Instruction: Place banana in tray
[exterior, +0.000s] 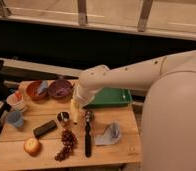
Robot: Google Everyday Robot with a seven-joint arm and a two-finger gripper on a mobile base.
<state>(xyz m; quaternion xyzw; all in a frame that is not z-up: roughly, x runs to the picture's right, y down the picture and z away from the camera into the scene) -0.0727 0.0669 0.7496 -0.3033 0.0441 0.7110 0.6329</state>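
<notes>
The fingers of my gripper are pale yellow and point down above the middle of the wooden table [21, 157]. My gripper [76, 103] has risen and is shut. The green tray [113, 98] lies at the back right of the table, just right of the gripper and partly behind the white arm [126, 77].
A purple bowl [60, 89] and a brown bowl [37, 89] stand at the back left. Two cups [14, 118], a black bar [44, 128], an apple [32, 145], grapes [66, 145], a small dark can [63, 118], a black-handled utensil [87, 134] and a grey cloth [110, 134] lie around.
</notes>
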